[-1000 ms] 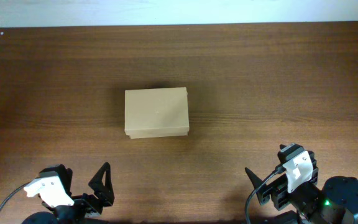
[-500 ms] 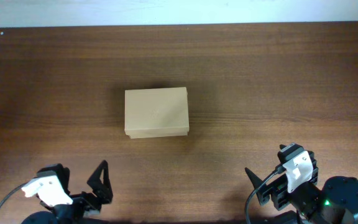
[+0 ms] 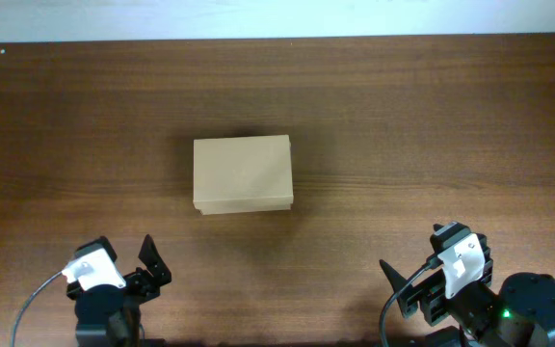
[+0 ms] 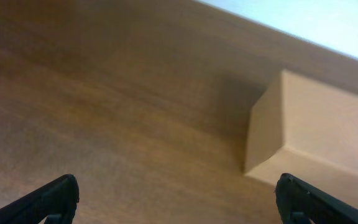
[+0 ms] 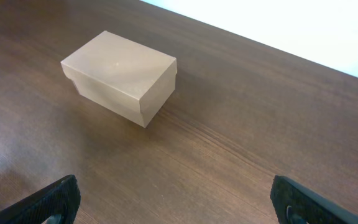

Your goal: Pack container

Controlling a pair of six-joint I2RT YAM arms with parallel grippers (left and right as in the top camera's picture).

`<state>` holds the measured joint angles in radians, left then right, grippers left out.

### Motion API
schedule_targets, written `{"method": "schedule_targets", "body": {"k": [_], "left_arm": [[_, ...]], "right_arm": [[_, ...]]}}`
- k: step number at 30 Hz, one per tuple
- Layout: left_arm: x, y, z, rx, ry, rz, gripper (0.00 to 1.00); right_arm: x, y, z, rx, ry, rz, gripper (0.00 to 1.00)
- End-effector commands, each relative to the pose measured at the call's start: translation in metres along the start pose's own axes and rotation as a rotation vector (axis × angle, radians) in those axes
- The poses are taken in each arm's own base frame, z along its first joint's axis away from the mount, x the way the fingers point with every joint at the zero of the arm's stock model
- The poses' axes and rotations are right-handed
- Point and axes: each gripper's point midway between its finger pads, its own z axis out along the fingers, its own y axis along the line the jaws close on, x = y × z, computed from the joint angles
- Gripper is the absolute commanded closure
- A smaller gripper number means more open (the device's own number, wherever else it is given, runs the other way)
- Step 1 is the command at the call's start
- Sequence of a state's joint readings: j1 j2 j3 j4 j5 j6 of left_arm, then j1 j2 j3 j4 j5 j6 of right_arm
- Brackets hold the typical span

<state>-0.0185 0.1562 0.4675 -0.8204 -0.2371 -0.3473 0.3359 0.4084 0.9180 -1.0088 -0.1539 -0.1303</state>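
**Item 1. Container** (image 3: 243,174): plain tan cardboard box, lid down and closed, flat on the table (image 3: 432,125).
- Overhead view: just left of frame centre, slightly above the middle, long side running left to right.
- Left wrist view: at the right edge of the frame, one corner and three faces showing, shadow on the wood to its left.
- Right wrist view: upper left of the frame, whole, seen corner-on.
- Well apart from both grippers.

**Item 2. Left gripper** (image 4: 180,202): lower left of the overhead frame, near the bottom edge. Black fingertips (image 4: 53,198) in the two bottom corners of the wrist view, spread wide, released, only bare wood between them.

**Item 3. Right gripper** (image 5: 176,202): lower right of the overhead frame. Fingertips (image 5: 50,198) likewise at the bottom corners of its wrist view, spread wide, gripping nothing.

**Item 4. Table:** dark brown wood grain, filling nearly all of every view.

**Item 5. White strip** (image 3: 277,17): along the top edge of the overhead frame, beyond the far side of the table.

**Item 6. Grey cable** (image 3: 29,306): curving from the left arm toward the bottom left corner of the overhead frame.
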Motion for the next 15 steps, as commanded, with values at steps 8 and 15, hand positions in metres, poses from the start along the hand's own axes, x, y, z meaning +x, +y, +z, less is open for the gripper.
{"method": "schedule_targets", "body": {"k": [8,15], "left_arm": [[0.042,-0.012,0.018,0.124,0.042,0.373,0.00],[0.068,-0.007,0.031,0.126,0.076,0.471,0.00]], "right_arm": [[0.000,-0.002,-0.001,0.014,-0.007,0.008,0.01],[0.000,-0.002,-0.001,0.014,-0.007,0.008,0.01]]}}
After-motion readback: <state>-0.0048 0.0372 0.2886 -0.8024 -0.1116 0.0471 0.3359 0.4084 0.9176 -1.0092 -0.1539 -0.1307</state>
